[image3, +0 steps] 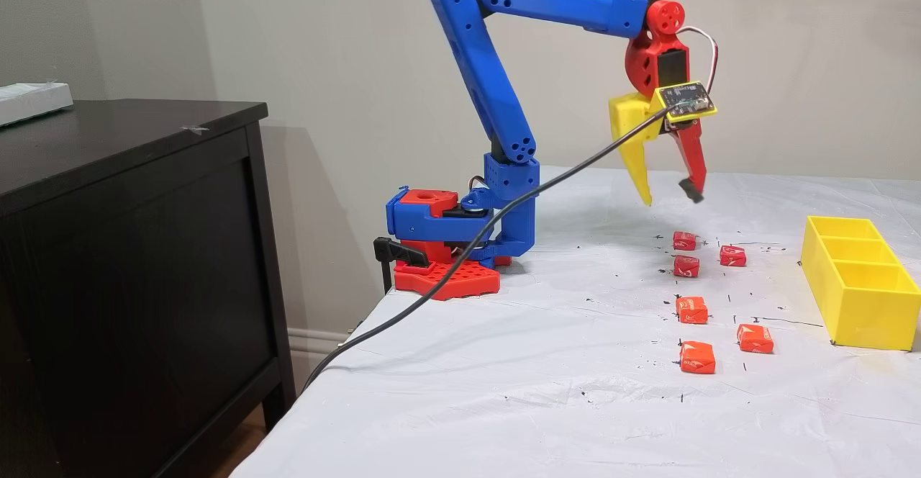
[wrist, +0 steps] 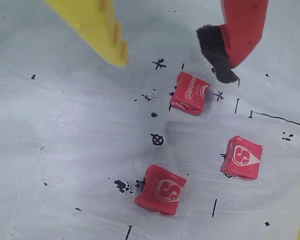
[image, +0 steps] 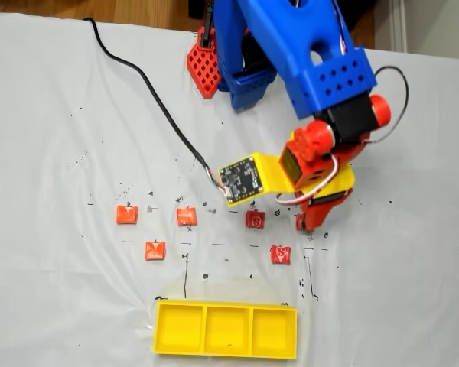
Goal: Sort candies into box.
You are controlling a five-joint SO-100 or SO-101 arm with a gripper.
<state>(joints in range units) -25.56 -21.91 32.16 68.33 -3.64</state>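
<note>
The worktop (image3: 575, 406) is covered with a wrinkled white sheet dotted with small black pen marks. Six candies lie loose on it in the side fixed view: three red ones (image3: 686, 265) farther back, with white markings clear in the wrist view, and three orange ones (image3: 697, 357) nearer the front. The empty yellow box (image: 226, 330) with three compartments sits apart from them, and the arm's red base (image3: 446, 276) and a black cable (image3: 403, 305) also rest there.

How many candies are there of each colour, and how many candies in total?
Orange candies: 3
Red candies: 3
Total: 6, all lying on the table, none in the yellow box.
</note>
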